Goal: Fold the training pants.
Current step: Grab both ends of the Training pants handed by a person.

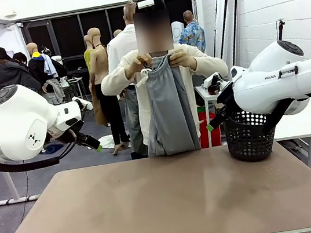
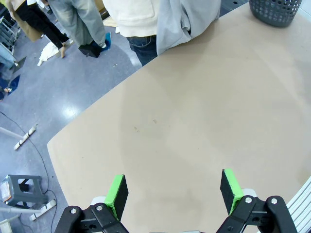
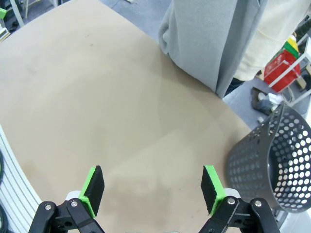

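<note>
The left fingers [image 2: 116, 194] and right fingers [image 3: 93, 190] stand wide apart above the counter [image 1: 169, 208], holding nothing. The one pair of training pants [image 1: 169, 111] hangs from a person's two hands [image 1: 181, 59] at the far edge. One basket [image 1: 249, 134] sits on the counter's right.

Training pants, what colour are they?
The training pants are plain light grey, clearest in the front view.

One pants [image 1: 169, 108], one basket [image 1: 249, 137], two hands [image 2: 172, 191] [image 3: 153, 191]
</note>
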Robot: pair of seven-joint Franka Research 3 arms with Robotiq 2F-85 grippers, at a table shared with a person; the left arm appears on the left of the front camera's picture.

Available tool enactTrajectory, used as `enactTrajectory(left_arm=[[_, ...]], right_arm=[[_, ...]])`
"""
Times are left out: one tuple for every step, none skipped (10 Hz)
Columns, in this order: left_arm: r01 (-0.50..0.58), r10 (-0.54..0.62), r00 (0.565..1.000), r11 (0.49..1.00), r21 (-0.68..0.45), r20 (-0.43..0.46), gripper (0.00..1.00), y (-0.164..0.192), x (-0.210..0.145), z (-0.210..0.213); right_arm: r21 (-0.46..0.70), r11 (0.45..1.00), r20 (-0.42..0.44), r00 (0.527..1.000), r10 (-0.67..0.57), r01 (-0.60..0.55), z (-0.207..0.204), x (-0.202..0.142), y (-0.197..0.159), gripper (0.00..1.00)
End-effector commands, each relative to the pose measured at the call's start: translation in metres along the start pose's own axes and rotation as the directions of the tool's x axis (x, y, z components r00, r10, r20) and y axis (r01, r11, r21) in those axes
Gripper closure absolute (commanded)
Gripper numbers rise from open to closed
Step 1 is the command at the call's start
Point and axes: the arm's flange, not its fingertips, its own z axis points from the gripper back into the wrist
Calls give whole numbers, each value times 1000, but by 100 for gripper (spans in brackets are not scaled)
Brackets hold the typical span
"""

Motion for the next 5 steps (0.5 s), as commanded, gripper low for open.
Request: enactTrajectory(left_arm=[[-2, 2, 1000, 1000, 8, -5, 0, 1, 0, 1], [-2, 2, 1000, 1000, 8, -5, 0, 1, 0, 1], [-2, 2, 1000, 1000, 8, -5, 0, 1, 0, 1], [-2, 2, 1000, 1000, 8, -5, 0, 1, 0, 1], [-2, 2, 1000, 1000, 8, -5, 0, 1, 0, 1]], right_arm=[[4, 1000, -4, 1000, 0, 0, -1, -1, 0, 0], [4, 1000, -4, 1000, 0, 0, -1, -1, 0, 0], [4, 1000, -4, 1000, 0, 0, -1, -1, 0, 0], [4, 1000, -4, 1000, 0, 0, -1, -1, 0, 0], [4, 1000, -4, 1000, 0, 0, -1, -1, 0, 0]])
